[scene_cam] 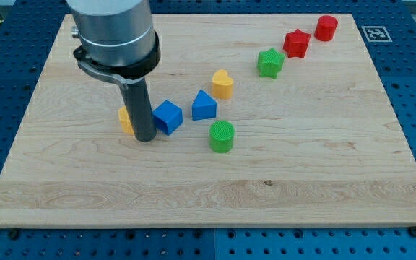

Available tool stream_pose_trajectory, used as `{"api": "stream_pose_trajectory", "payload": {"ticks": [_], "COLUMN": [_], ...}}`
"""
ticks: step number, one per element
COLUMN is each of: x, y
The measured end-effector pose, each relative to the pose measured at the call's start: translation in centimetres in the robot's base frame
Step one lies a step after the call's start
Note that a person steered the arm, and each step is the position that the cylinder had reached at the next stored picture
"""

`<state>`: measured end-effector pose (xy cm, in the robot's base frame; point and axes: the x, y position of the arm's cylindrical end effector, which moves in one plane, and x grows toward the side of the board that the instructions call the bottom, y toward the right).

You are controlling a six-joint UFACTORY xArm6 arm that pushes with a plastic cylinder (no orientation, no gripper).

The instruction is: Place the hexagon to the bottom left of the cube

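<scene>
My tip [145,138] rests on the board left of centre. An orange block [126,120], likely the hexagon, is mostly hidden behind the rod and peeks out on its left side, touching it. The blue cube [168,117] sits just right of the rod, close to or touching it. The orange block lies left of the cube at about the same height in the view.
A second blue block [204,106] with a pointed top sits right of the cube. A green cylinder [222,136] lies below it. An orange heart-like block [222,84], a green star [270,63], a red star [296,43] and a red cylinder [326,27] run toward the view's top right. The wooden board [323,173] ends in blue surround.
</scene>
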<state>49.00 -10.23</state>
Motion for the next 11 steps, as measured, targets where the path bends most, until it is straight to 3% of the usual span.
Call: {"api": "stream_pose_trajectory", "payload": {"ticks": [2, 3, 4, 6, 8, 11], "x": [2.7, 3.0, 2.4, -7.0, -5.1, -2.4], "y": [6.6, 4.4, -2.8, -7.1, -6.0, 0.3]}}
